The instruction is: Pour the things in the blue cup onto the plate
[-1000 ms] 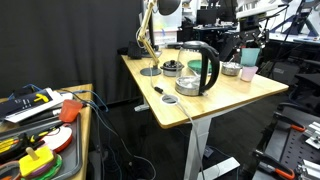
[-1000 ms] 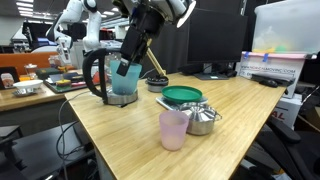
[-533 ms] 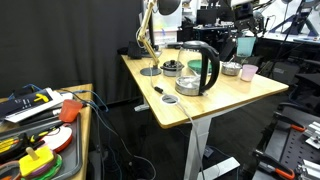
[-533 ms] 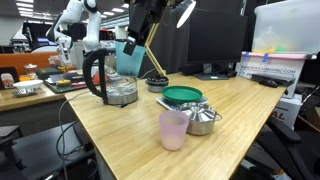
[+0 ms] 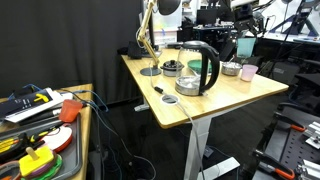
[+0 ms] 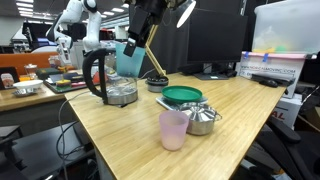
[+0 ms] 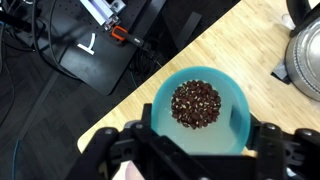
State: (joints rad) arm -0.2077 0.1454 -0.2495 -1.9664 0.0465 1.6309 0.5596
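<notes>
Holding the blue cup (image 6: 128, 58) aloft above the counter (image 6: 120, 140), near the kettle (image 6: 110, 80).
Pincer (image 7: 203, 132) clenched on the cup, with dark beans (image 7: 196, 104) inside. Risk: tilting short of the green plate (image 6: 182, 96) would scatter beans across the counter.

Even indoor light — dark backdrop, slight wrist-view blur at edges

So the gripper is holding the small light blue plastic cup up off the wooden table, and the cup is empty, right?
Not empty. The wrist view shows the small light blue plastic cup holding a pile of small dark brown pieces. The rest stands: the gripper holds it up off the wooden table.
</notes>
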